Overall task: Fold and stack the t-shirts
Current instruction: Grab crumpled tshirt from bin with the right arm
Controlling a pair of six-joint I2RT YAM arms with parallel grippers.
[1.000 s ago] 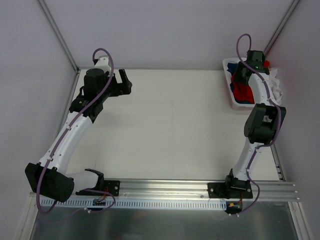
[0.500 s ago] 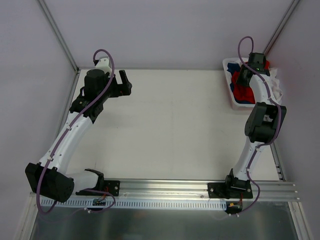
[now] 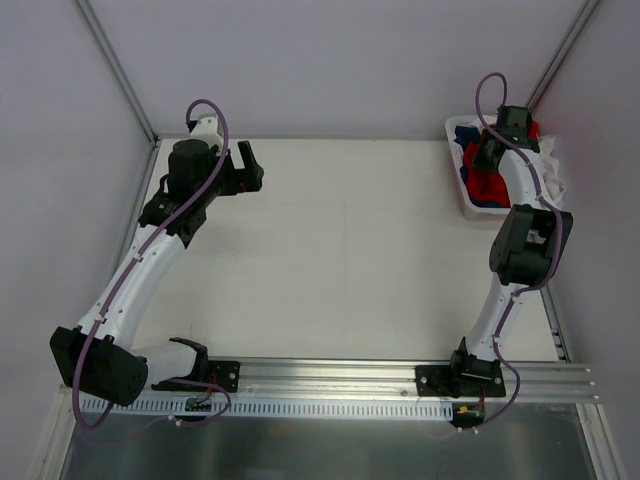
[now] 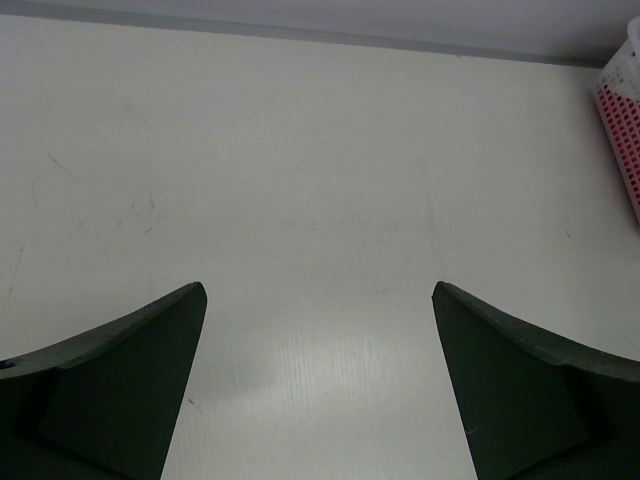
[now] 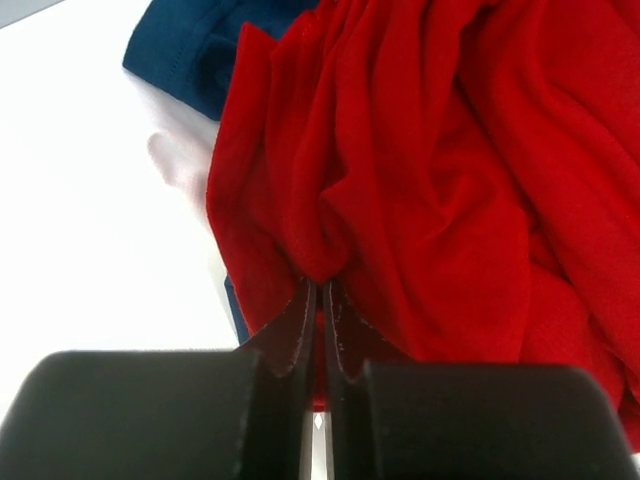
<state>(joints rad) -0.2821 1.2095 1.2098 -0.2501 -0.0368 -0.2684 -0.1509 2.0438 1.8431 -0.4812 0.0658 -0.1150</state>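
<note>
Upper right: my right gripper (image 5: 322, 292) clamps a fold of the bright red cloth t-shirt (image 5: 430, 180) in the white plastic basket (image 3: 456, 128), to draw it out for folding. Upper left, my left gripper (image 4: 318, 300) hangs wide open, holding nothing.

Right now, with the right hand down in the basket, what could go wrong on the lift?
1. The right hand is shut on only a thin fold of the red t-shirt, so the cloth may slip out.
2. The dark blue t-shirt lies bunched against the red one and could be dragged out with it.
3. The basket sits at the far right corner of the table. If the cloth snags, the pull might shift or tip it.
</note>
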